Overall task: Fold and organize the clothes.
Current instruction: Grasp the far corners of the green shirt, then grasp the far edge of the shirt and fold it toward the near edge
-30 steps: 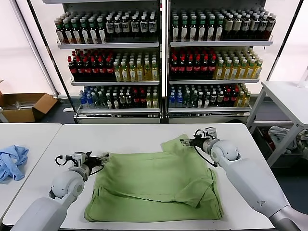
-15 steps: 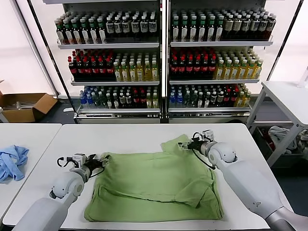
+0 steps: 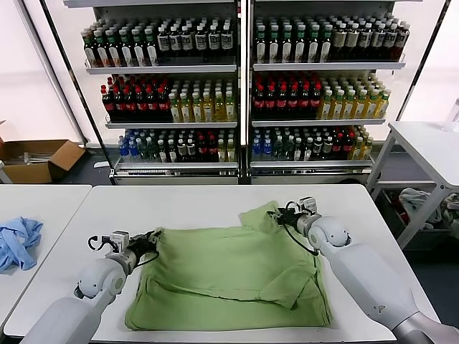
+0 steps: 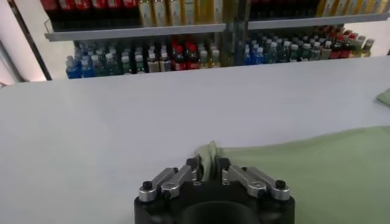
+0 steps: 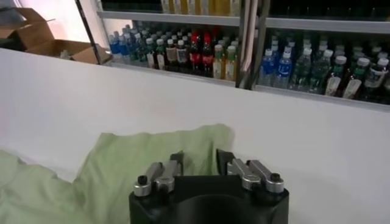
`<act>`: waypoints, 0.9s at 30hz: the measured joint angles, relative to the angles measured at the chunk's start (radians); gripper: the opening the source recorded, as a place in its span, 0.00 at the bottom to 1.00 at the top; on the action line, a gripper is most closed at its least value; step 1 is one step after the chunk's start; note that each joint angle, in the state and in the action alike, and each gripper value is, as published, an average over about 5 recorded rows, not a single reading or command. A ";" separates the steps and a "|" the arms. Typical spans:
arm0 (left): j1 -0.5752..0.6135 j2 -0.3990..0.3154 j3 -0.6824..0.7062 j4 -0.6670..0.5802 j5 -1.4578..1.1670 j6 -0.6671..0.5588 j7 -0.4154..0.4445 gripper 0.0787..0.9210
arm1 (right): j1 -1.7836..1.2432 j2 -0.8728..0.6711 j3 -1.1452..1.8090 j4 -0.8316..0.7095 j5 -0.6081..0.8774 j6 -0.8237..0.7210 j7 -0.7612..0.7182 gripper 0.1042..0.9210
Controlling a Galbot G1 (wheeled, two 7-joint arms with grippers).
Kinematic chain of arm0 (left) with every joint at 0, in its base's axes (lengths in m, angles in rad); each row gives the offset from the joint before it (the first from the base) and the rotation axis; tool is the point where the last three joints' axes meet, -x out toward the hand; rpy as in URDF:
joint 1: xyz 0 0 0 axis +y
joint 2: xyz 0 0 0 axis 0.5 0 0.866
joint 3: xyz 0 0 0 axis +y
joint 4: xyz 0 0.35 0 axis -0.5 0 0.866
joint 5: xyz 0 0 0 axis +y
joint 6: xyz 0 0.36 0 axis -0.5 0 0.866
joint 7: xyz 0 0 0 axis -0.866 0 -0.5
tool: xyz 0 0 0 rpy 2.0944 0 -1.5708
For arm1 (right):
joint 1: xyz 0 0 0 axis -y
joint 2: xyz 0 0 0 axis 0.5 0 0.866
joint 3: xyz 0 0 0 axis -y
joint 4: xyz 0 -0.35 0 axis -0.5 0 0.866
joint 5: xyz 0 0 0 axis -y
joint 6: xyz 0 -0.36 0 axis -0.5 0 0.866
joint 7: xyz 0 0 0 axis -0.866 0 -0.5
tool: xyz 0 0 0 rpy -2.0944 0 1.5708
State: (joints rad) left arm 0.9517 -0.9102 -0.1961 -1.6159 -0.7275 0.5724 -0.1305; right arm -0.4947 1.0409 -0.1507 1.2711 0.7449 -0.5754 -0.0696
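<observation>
The clothes are one light green shirt (image 3: 237,276) spread flat on the white table (image 3: 193,204), with a sleeve turned up at its far right. My left gripper (image 3: 148,241) sits low at the shirt's far left corner. In the left wrist view it (image 4: 208,164) is shut on a bunched fold of the green cloth (image 4: 329,164). My right gripper (image 3: 282,213) rests at the edge of the far right sleeve. In the right wrist view its jaws (image 5: 200,159) stand narrowly apart, astride the sleeve fabric (image 5: 122,164), with a gap still showing between them.
A light blue garment (image 3: 18,240) lies on a separate table to the left. Shelves of drink bottles (image 3: 244,93) stand behind the table. A cardboard box (image 3: 36,158) sits on the floor at far left, and another white table (image 3: 430,143) stands at right.
Both grippers have slid a little inward onto the shirt and narrowed from wide open. The left has pinched the corner fold; the right has drawn in around the sleeve edge.
</observation>
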 measured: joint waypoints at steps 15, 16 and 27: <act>0.029 0.027 -0.018 -0.065 0.016 -0.045 0.019 0.01 | -0.031 -0.055 0.023 0.108 0.035 -0.005 0.030 0.00; 0.032 0.031 -0.021 -0.073 0.017 -0.050 0.017 0.01 | -0.036 -0.063 0.027 0.124 0.040 -0.005 0.032 0.00; 0.102 0.067 -0.062 -0.193 0.032 -0.098 -0.009 0.01 | -0.155 -0.177 0.120 0.351 0.092 0.014 0.036 0.00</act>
State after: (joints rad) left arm 1.0540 -0.8428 -0.2582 -1.8088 -0.6952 0.4743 -0.1398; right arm -0.6494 0.8640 -0.0302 1.6218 0.8374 -0.5614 -0.0337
